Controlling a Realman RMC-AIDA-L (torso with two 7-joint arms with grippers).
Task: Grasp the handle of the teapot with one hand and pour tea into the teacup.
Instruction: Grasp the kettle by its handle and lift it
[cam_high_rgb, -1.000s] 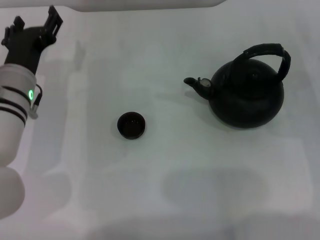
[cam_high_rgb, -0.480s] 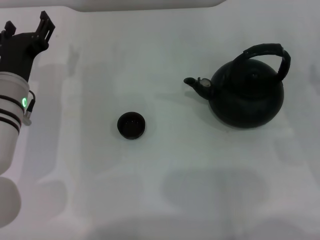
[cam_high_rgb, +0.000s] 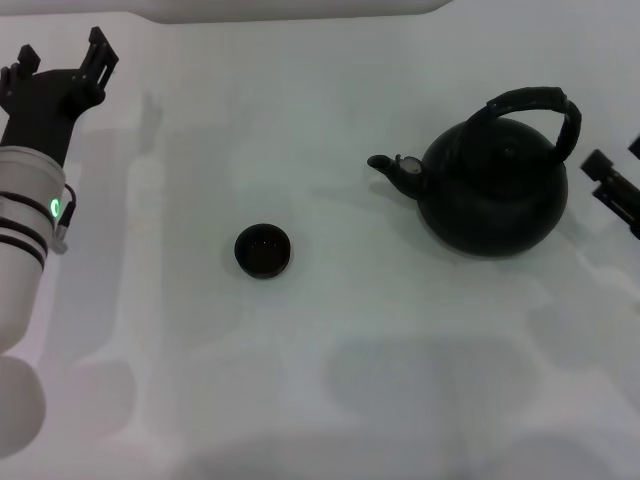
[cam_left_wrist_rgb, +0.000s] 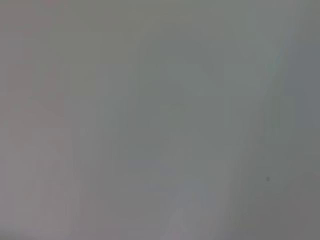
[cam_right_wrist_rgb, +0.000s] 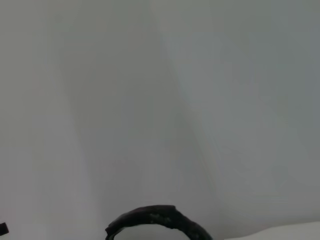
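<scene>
The matte-black teapot (cam_high_rgb: 495, 195) stands on the white table at the right, its short spout pointing left toward the teacup. Its ribbed black handle (cam_high_rgb: 540, 100) arches over the top; part of the arch also shows in the right wrist view (cam_right_wrist_rgb: 155, 217). The tiny black teacup (cam_high_rgb: 263, 250) stands left of centre, apart from the pot. No tea stream shows. My right gripper (cam_high_rgb: 612, 155) is at the right edge, just right of the teapot and not touching it, with its fingers apart. My left gripper (cam_high_rgb: 62, 55) is open and empty at the far left back.
The white table (cam_high_rgb: 330, 380) spreads around both objects. The left arm's white forearm (cam_high_rgb: 25, 250) runs along the left edge. The left wrist view shows only bare pale surface.
My right gripper has come into view at the right edge beside the teapot. My left gripper has shifted slightly at the far left. Teapot and cup have not moved.
</scene>
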